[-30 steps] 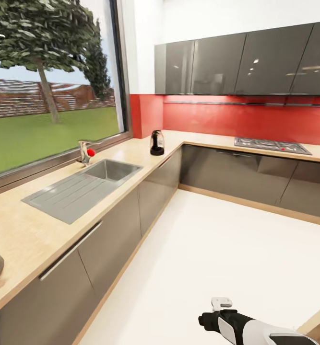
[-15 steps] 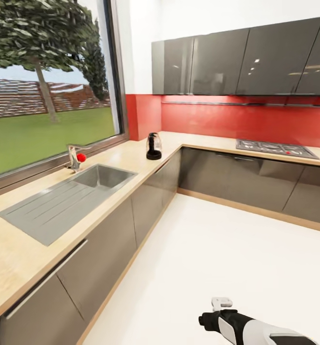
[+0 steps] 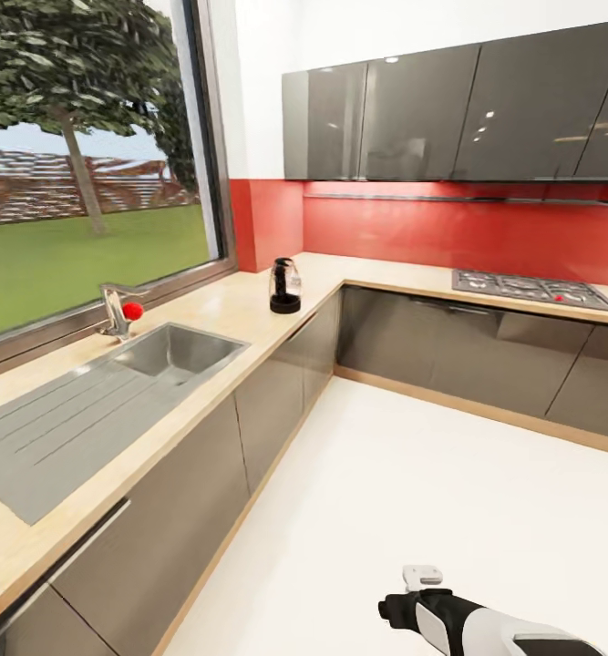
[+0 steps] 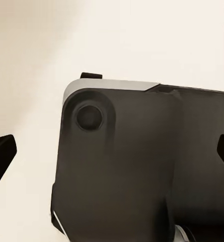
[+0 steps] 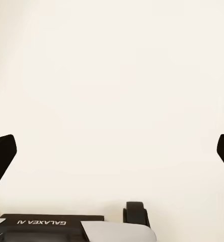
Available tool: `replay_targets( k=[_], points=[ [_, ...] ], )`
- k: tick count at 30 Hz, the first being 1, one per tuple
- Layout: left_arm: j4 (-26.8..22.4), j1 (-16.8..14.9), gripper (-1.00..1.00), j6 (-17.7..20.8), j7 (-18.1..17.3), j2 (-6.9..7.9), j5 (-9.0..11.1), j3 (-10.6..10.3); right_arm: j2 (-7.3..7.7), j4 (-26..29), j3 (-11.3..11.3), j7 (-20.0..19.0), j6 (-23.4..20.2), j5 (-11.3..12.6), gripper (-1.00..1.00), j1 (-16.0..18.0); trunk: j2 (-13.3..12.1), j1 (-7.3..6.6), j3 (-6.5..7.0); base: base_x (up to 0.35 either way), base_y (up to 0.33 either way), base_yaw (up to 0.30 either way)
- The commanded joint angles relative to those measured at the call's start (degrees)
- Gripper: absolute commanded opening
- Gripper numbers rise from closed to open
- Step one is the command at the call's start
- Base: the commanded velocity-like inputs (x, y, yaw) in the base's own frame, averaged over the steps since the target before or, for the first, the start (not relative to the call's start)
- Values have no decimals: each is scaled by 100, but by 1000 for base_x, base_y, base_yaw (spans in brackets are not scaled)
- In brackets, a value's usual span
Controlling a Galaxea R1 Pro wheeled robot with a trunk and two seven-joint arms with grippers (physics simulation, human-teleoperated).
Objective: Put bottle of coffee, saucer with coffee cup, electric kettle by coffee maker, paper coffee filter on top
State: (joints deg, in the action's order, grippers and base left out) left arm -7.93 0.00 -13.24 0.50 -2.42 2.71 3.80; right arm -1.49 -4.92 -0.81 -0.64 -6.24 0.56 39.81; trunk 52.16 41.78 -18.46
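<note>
The electric kettle [image 3: 284,285], a glass jug on a black base, stands on the kitchen countertop [image 3: 240,314] near the inner corner, beyond the sink. My right arm [image 3: 486,627] reaches in low at the bottom edge, over the white floor. In the right wrist view my right gripper [image 5: 112,154] is open, its dark fingertips [image 5: 1,154] wide apart above bare floor. In the left wrist view my left gripper [image 4: 112,151] is open too, its fingertips [image 4: 0,154] at the frame's edges and a dark part of my own body between them.
A steel sink [image 3: 171,351] with a drainer and a red-knobbed tap [image 3: 119,310] is set in the worktop under the window. A gas hob [image 3: 536,290] sits on the far run. Dark wall cabinets [image 3: 431,114] hang over the red backsplash. White floor [image 3: 413,492] lies ahead.
The head camera has moved forward along the counter: sink and kettle have slid left and look nearer, and a dark object at the lower left edge has left the picture. My right arm holds its pose.
</note>
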Motion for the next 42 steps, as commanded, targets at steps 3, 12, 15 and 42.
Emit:
replay_targets(
  k=[3,12,15,42],
  points=[
    [-4,0,100,-12,-6,-3,19,37,0,-9,-6,-7,-7,6,100,7,4,4,-6,340,-95,0],
    [-2,1,100,-12,-6,0,19,34,0,-9,-1,-7,-9,6,100,8,4,4,-6,340,-95,0],
    [-2,0,100,-12,-6,-1,19,37,0,-9,-2,-7,-9,6,100,7,4,4,-6,340,-95,0],
    [-124,0,100,-12,-6,-40,19,33,-28,7,10,-7,-9,-45,100,5,4,4,-6,340,-95,0]
  ],
)
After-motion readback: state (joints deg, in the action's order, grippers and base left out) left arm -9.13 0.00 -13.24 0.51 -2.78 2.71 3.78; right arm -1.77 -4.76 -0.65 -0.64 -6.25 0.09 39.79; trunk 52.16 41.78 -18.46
